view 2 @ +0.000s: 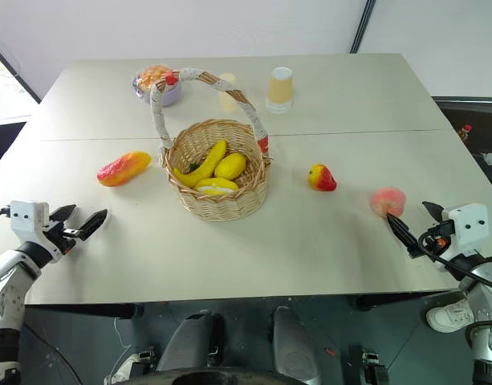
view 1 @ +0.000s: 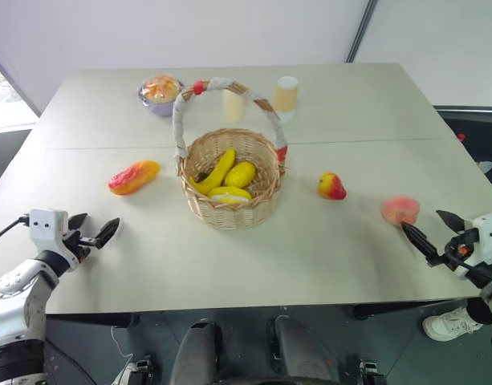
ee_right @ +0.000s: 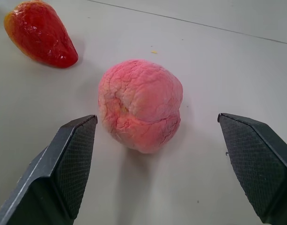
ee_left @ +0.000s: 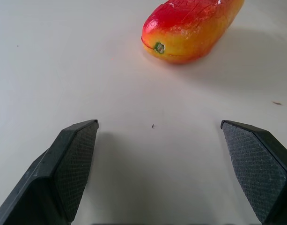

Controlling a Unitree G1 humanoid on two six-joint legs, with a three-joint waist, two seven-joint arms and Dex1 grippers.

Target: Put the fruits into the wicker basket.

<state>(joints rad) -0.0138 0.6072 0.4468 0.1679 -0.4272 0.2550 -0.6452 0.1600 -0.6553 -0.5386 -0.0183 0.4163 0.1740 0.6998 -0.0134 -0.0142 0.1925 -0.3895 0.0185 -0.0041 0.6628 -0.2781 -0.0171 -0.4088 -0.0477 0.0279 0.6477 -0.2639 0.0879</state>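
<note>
Fingers spread wide on both: left gripper (view 1: pixel 91 230) near orange-red elongated mango (view 1: pixel 134 176), right gripper (view 1: pixel 435 231) just short of round pink peach (view 1: pixel 400 210). Big pale table (view 1: pixel 326 257) carries round tan wicker basket (view 1: pixel 229 210) mid-table, yellow banana (view 1: pixel 217 172) and lemons (view 1: pixel 239 174) inside. Small red-yellow apple (view 1: pixel 331 186) between basket and peach.

One round woven tan wicker basket (view 1: pixel 233 192) with an arched handle holds one yellow banana (view 1: pixel 217 172) and two yellow lemons (view 1: pixel 240 174). Loose on the bench: one elongated orange-red mango (view 1: pixel 134 177), one small red-and-yellow apple (view 1: pixel 331 187), one round pink peach (view 1: pixel 400 211). Two pale yellow cups (view 1: pixel 286 95), one purple bowl (view 1: pixel 160 95).
</note>
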